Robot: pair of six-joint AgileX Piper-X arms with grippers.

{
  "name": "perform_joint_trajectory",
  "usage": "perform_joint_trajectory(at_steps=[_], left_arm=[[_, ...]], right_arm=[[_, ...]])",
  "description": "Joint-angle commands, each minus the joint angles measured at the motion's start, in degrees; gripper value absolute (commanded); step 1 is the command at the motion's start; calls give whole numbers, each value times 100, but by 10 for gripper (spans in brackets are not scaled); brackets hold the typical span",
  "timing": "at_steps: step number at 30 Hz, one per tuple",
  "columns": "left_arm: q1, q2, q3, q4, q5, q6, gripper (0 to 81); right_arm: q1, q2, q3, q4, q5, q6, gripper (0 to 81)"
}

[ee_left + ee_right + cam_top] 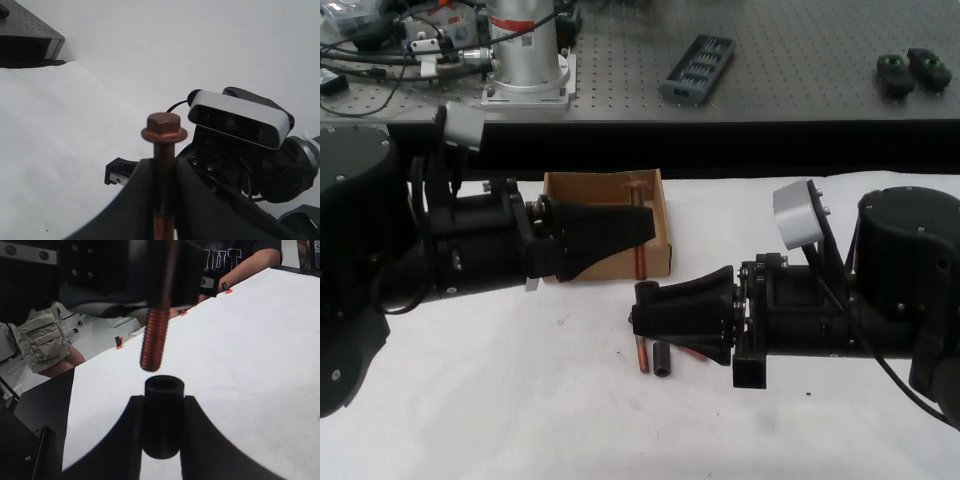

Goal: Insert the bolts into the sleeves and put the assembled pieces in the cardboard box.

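Note:
My left gripper (642, 226) is shut on a copper bolt (640, 255) and holds it upright in front of the cardboard box (605, 181). In the left wrist view the bolt's hex head (164, 128) sticks up above the fingers (192, 195). My right gripper (642, 305) sits just below it, shut on a black sleeve (164, 412) with its bore facing up. The bolt's threaded tip (153, 345) hangs a short way above the sleeve's mouth, slightly off to one side, not inside it.
On the white cloth under the right gripper lie a loose copper bolt (642, 354), a black sleeve (663, 357) and another bolt (693, 352). A black tray (698, 66), two black-green pieces (912, 70) and a metal post (525, 50) stand on the perforated bench behind.

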Motion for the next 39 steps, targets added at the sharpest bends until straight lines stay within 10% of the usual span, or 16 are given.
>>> perform_joint_trajectory(at_steps=[1,39], left_arm=[[-5,93,-61,-162,56,-94,6],[-55,334,-61,-506,46,265,6]], right_arm=[[-35,4,-51,-213,-132,62,40],[-35,194,-267,-281,-172,3,43]])
